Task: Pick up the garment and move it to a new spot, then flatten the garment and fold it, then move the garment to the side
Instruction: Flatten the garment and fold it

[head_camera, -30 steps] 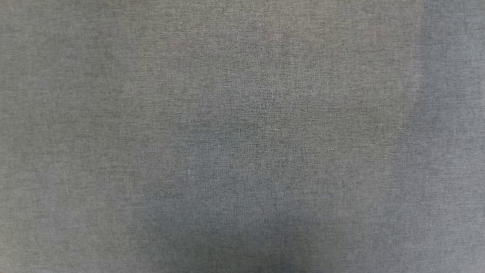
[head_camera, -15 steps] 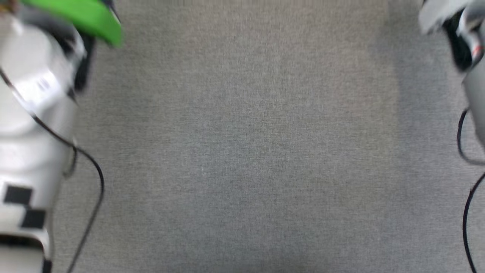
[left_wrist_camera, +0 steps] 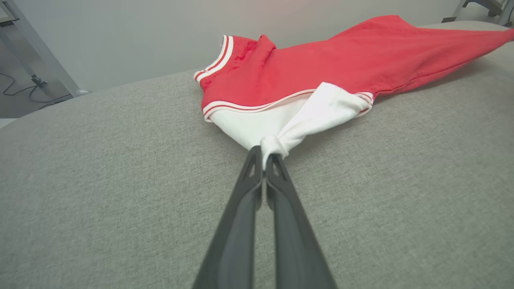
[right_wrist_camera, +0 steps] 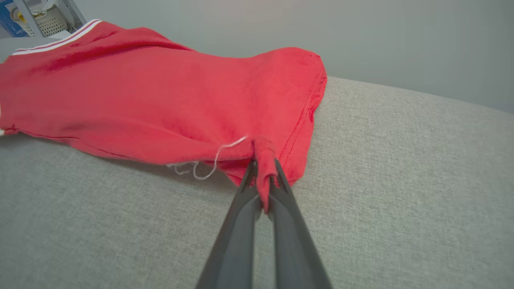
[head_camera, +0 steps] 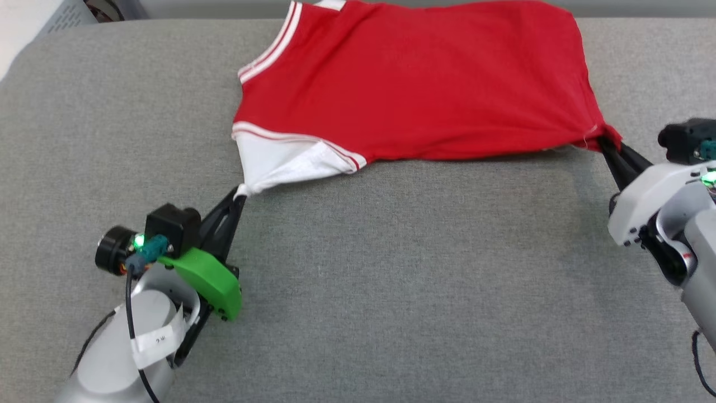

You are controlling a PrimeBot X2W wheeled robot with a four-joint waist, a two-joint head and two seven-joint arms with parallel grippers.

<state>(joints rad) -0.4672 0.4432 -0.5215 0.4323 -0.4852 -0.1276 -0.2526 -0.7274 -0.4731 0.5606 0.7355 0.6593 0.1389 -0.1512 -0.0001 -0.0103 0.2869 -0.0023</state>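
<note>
left gripper (head_camera: 241,194) and right gripper (head_camera: 606,141) each clamping one end of the soft red white-sleeved T-shirt (head_camera: 414,84); looking mid-flatten, fold and side-move pending.

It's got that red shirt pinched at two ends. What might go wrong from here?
The left gripper pinches only a small bunch of the white sleeve, so it may slip out under pull. The right gripper holds a red corner of the garment where a loose thread hangs; tugging could fray it further.
</note>
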